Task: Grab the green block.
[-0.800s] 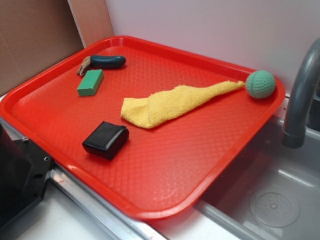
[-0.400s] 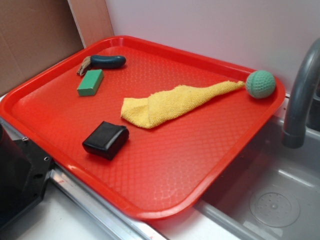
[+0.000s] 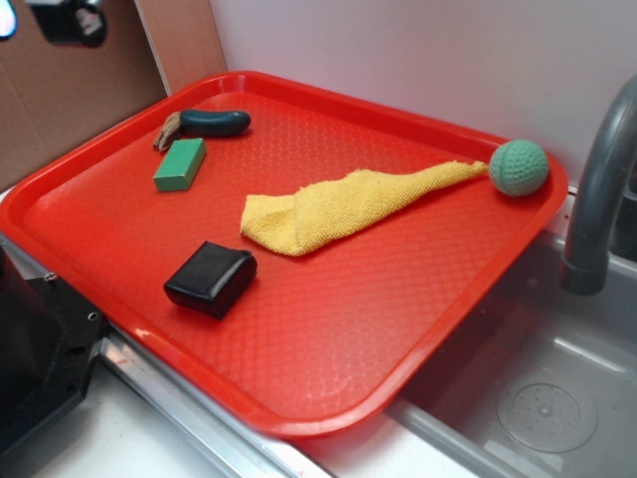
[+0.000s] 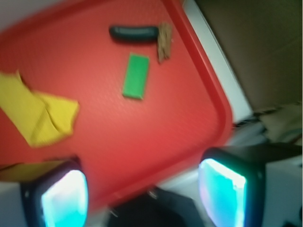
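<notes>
Gripper (image 4: 142,194) now enters at the exterior view's 11 o'clock corner; absent from it 0.4 s ago.
Jaws spread wide, holding nothing. Green block (image 3: 180,164) unmoved at the red tray's (image 3: 328,329) 10 o'clock, just beside the dark cucumber-like piece (image 3: 214,122). Yellow cloth (image 3: 338,207) centre, black pad (image 3: 210,279) at 7 o'clock, teal ball (image 3: 519,166) at 2 o'clock. Grey faucet (image 3: 597,189) and sink at 4 o'clock, white wall behind.

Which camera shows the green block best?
The exterior view is best: the green block looks sharp there, lying flat on the red tray just in front of the dark cucumber-like thing. The wrist view shows the block from above too, with nothing hiding it, but the picture is blurry.
</notes>
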